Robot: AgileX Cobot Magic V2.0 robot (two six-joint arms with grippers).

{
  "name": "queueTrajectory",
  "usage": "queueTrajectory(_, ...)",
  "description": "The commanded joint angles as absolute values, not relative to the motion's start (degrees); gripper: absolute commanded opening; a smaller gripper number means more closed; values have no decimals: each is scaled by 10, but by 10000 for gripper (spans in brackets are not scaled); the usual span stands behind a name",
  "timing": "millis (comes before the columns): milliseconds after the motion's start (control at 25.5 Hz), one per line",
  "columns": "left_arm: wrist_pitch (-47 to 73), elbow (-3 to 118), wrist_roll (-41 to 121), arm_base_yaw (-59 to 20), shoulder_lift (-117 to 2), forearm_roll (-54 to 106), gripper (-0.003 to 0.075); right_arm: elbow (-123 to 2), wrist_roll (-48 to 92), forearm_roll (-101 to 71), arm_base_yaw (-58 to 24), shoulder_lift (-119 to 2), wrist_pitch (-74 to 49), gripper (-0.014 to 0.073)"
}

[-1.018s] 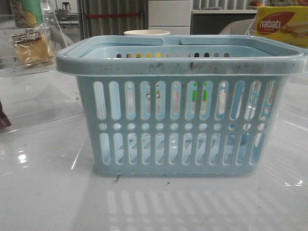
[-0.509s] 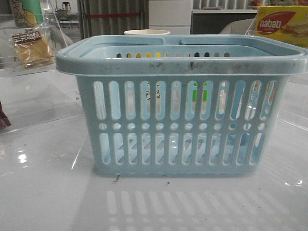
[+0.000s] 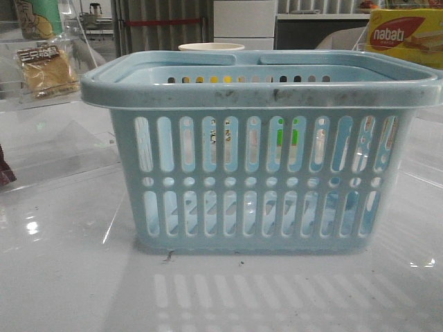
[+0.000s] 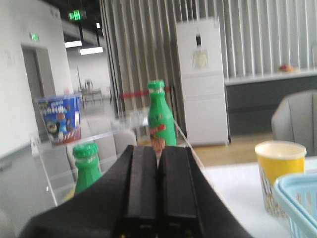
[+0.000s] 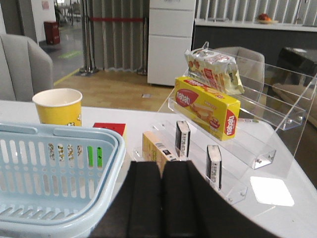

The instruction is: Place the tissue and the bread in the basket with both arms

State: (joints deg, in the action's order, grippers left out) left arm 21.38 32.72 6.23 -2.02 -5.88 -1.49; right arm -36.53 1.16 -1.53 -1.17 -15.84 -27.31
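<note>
The large light-blue slotted plastic basket stands on the white tabletop. Both black claws (left, right) are pressed closed, holding nothing. The golden-brown bread in its clear packet seems to rest on a clear shelf.

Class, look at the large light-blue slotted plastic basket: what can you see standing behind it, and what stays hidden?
Behind the large light-blue slotted plastic basket stands a yellow paper cup; in the front view only its white rim shows above the basket. A red-topped box lies beside it. Their lower parts are covered.

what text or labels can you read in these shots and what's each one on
"nabati": on the yellow box, upper right shelf, front view.
"nabati": also on its face and end in the right wrist view.
Bread packet label: too blurred.
Blue tub, green bottle, exit sign: unreadable.
</note>
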Motion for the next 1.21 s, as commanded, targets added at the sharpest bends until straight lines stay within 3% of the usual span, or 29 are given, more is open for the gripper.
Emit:
queueTrajectory(0, 261, 393, 61, -21, -116, -14, 92, -431, 14, 0, -9, -211, -302, 54)
queueTrajectory(627, 393, 417, 61, -21, -204, 6, 92, -457, 14, 5, -9, -297, -437, 54)
queueTrajectory(1175, 390, 405, 61, -21, -206, 23, 102, -457, 14, 5, -9, -298, -467, 62)
